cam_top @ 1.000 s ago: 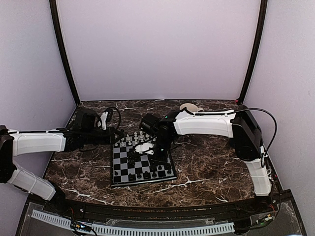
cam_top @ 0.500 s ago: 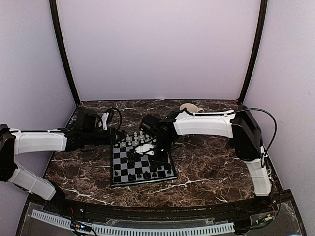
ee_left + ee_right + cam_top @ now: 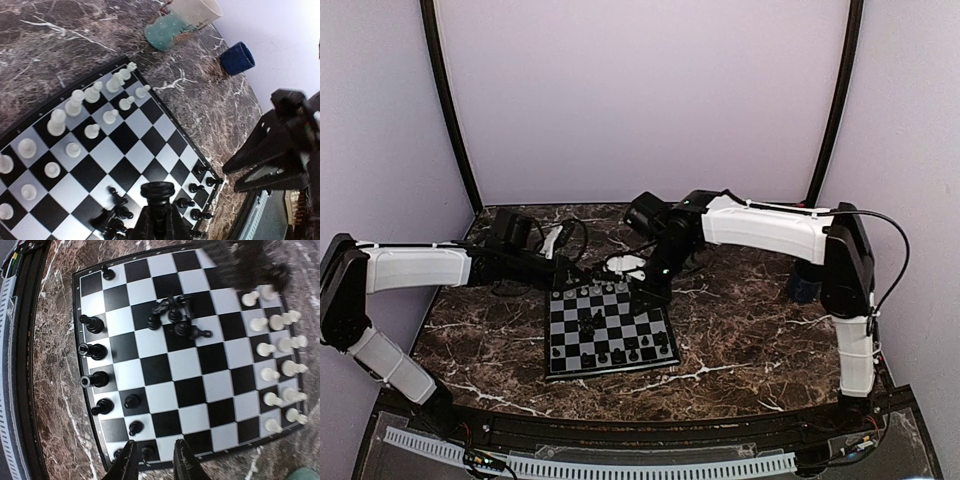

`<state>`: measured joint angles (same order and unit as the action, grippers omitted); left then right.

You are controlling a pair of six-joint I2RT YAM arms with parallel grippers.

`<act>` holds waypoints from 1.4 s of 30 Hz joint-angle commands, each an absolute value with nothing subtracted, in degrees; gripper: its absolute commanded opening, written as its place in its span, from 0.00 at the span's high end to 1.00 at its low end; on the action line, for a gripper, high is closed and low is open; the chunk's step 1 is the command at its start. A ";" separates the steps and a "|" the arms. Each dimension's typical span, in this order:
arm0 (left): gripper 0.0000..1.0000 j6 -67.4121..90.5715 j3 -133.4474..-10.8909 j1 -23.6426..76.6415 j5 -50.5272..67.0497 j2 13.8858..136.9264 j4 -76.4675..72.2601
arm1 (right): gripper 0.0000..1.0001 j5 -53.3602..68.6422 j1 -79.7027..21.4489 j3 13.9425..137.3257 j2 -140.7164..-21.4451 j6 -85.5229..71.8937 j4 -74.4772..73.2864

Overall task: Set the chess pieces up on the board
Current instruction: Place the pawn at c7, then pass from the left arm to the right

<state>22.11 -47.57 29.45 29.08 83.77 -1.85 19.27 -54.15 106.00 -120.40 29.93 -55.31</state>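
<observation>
The board [image 3: 610, 330] lies at the table's middle. White chess pieces [image 3: 595, 290] fill its far rows, also seen in the left wrist view [image 3: 75, 125] and the right wrist view [image 3: 280, 355]. Black pieces [image 3: 620, 352] stand along the near edge. A small heap of toppled black pieces [image 3: 175, 317] lies mid-board. My left gripper [image 3: 157, 207] is shut on a black piece [image 3: 157, 192] and hovers over the board's far-left part [image 3: 578, 272]. My right gripper [image 3: 154, 442] hangs high above the board's right part, open and holding nothing.
A cream and teal mug [image 3: 175, 22] and a blue cup [image 3: 237, 57] stand on the dark marble beyond the board's right side. The cup also shows in the top view [image 3: 802, 288]. The right arm [image 3: 280, 145] reaches over that side.
My right gripper has lifted off the board's right part, its jaws parting. My left arm has swung right toward the board's far-left corner.
</observation>
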 commanded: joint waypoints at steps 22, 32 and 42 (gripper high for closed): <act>0.94 17.34 -66.24 29.53 64.25 100.71 19.84 | 0.60 2.76 -59.50 97.64 -110.76 50.68 -37.74; 0.94 15.48 -67.17 30.98 66.72 101.46 22.99 | 0.59 -1.60 -61.51 99.28 -113.85 52.55 -34.98; 0.94 13.93 -68.07 32.39 67.69 101.91 24.89 | 0.68 -1.72 -63.06 99.21 -114.80 55.02 -36.30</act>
<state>15.66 -66.61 31.44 65.36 102.13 22.98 -1.26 -61.82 97.41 -113.80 54.06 -37.39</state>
